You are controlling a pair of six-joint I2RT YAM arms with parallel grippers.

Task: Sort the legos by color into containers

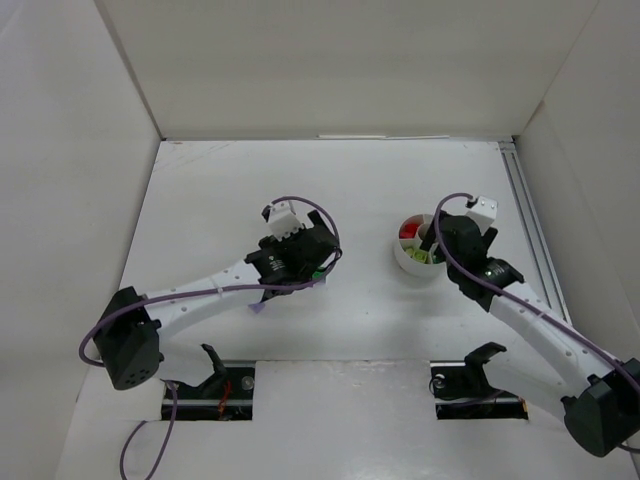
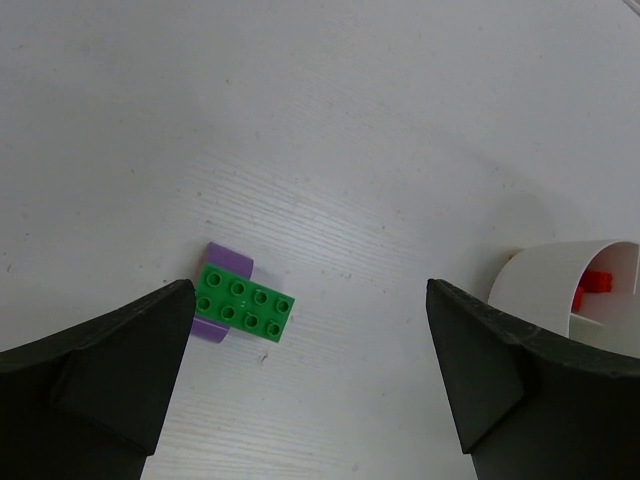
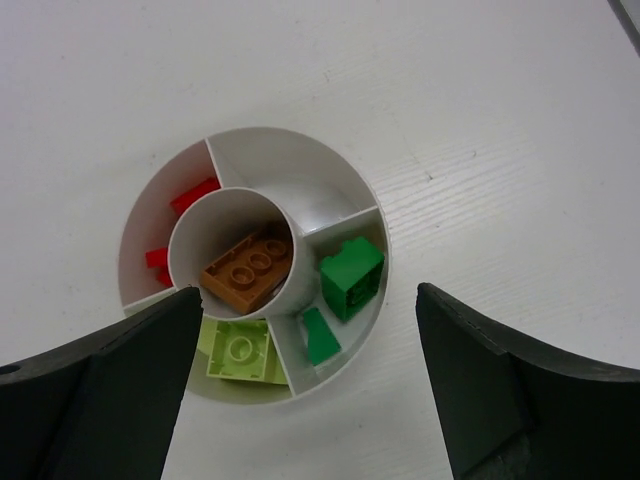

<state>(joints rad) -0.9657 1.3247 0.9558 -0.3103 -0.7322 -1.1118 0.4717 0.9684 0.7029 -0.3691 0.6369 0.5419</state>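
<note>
White tabletop w/ studded green lego apparently lying over lilac lego.

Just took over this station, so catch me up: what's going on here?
The left gripper, open, hovers over a green brick that partly covers a lilac brick on the table. The right gripper, open and empty, hangs above the white dish, which holds red bricks, green bricks and a lime brick in separate wedges, and an orange-brown brick in the centre cup.
</note>
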